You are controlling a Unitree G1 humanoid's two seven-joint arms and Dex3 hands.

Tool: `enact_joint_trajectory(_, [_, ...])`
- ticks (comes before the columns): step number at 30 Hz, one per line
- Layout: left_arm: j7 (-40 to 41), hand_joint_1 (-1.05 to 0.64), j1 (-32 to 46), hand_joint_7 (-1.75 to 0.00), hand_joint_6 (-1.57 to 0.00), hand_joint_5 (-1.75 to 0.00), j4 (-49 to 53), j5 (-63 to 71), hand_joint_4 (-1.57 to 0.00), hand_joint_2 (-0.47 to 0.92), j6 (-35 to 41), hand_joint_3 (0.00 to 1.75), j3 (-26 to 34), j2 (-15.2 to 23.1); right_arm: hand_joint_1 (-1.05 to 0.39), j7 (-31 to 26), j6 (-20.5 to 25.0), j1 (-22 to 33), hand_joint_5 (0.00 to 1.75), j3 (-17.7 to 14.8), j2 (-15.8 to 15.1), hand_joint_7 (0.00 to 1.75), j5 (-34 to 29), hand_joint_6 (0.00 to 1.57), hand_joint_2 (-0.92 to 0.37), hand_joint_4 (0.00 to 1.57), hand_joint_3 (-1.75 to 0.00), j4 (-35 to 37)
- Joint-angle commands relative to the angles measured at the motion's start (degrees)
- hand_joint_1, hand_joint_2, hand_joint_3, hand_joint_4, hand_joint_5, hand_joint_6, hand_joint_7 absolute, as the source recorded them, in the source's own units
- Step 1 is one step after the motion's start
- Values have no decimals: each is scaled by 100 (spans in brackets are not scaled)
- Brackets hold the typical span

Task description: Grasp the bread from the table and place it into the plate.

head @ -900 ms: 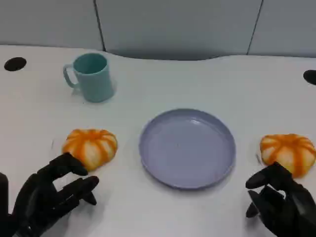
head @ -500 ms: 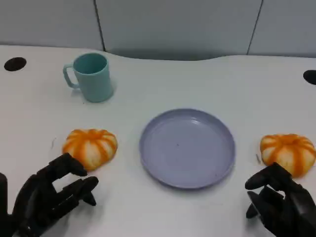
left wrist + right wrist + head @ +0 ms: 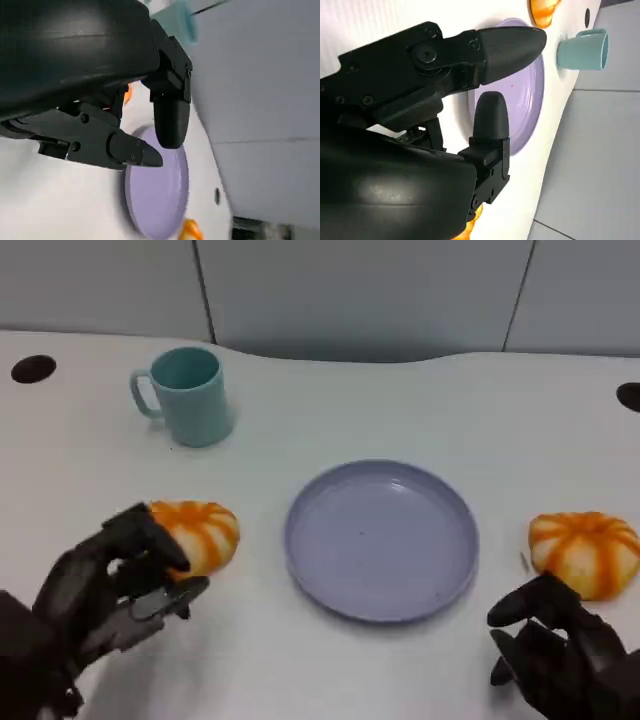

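Observation:
Two orange-and-white striped breads lie on the white table. The left bread (image 3: 203, 532) sits left of the lilac plate (image 3: 380, 540), and the right bread (image 3: 586, 552) sits to the plate's right. My left hand (image 3: 110, 585) hovers by the left bread's near-left side, fingers apart, with the thumb at its edge and not closed on it. The left wrist view shows a sliver of that bread (image 3: 128, 93) by the finger bases, with the plate (image 3: 160, 200) beyond. My right hand (image 3: 560, 655) hovers just in front of the right bread, holding nothing. The plate (image 3: 530, 95) is bare.
A teal mug (image 3: 188, 395) stands at the back left, behind the left bread. Two dark round holes (image 3: 33, 368) (image 3: 630, 395) mark the table's far left and far right. A grey wall panel rises behind the table.
My left hand has risen and moved forward to the left bread, now overlapping its near-left edge. The right hand has barely moved. Breads, plate and mug are unmoved.

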Motion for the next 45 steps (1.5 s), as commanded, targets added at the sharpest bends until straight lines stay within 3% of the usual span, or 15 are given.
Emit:
enact_joint_trajectory(1, [1330,-21,-151,-175,-50,-175,-304,2287,-76,91,-784,4,-397,592,-26,21,8,23,175,-40,-41,175,89,36,-92,57,-32,-76])
enact_joint_trajectory(4, [2705,-23,-422,-174,-53,-175,-443,4405,-75,86,-927,1,-845,1081,-27,-3,40,27,175,-16,-49,175,39,36,-92,58,-32,-97])
enact_joint_trajectory(6, [2978,-25,-578,-170,-53,-175,-519,5165,-72,85,-752,1,-1101,1325,-26,8,16,24,175,-6,-55,175,44,35,-92,58,-32,-84])
enact_joint_trajectory(8, [2648,-41,-727,-114,-54,-147,-705,5703,-55,87,-353,0,-1329,1543,-27,25,0,23,175,2,-48,175,67,35,-92,59,-32,-78])
enact_joint_trajectory(10, [2269,-47,-866,-83,-57,-131,-858,6143,-50,88,17,0,-1526,1691,-27,27,-11,24,175,8,-40,175,75,36,-92,59,-32,-75])
enact_joint_trajectory(11, [2084,-58,-935,-43,-53,-89,-930,6339,-39,88,204,0,-1631,1760,-27,26,-19,26,175,12,-37,175,72,36,-92,60,-32,-73])
enact_joint_trajectory(13, [1893,-64,-1003,-10,-55,-51,-1031,6521,-41,88,467,0,-1787,1854,-27,25,-27,27,175,17,-35,175,69,36,-92,60,-32,-72])
enact_joint_trajectory(14, [1887,-65,-1005,-6,-56,-46,-1056,6516,-41,88,536,0,-1835,1879,-27,25,-27,27,175,17,-35,175,69,36,-92,60,-32,-72])
enact_joint_trajectory(16, [1666,-66,-1204,-2,-56,-41,-861,6501,-42,88,715,0,-1975,1924,-27,16,-18,42,175,28,-16,175,70,36,-92,60,-32,-88])
enact_joint_trajectory(17, [1504,-77,-1354,-1,-35,-26,-697,6492,-19,89,807,0,-2055,1945,-27,9,-12,53,175,36,-2,175,71,36,-92,61,-32,-100])
enact_joint_trajectory(18, [1322,-81,-1511,-1,-28,-21,-528,6471,-11,89,879,1,-2132,1964,-27,6,8,63,175,44,3,175,66,36,-92,60,-32,-116])
enact_joint_trajectory(22, [997,-90,-1877,0,-12,-1,-126,6299,0,92,993,1,-2340,2006,-29,-7,-60,50,175,48,-9,175,26,35,-92,61,-31,-56])
enact_joint_trajectory(27, [752,-92,-2158,0,-9,0,213,6133,0,92,1100,2,-2578,2027,-29,1,-64,55,175,50,-8,175,34,35,-92,61,-31,-72])
enact_joint_trajectory(35, [1011,-90,-3396,-1,-8,0,2991,5956,0,90,1230,1,-3323,1433,-27,-75,-103,77,175,77,-8,175,-55,36,-92,59,-31,-87])
enact_joint_trajectory(45, [1630,-77,-4305,-3,-19,-4,5262,5659,-10,84,1189,0,-3894,826,-28,-129,-50,168,175,116,16,175,-82,35,-92,59,-31,-222])
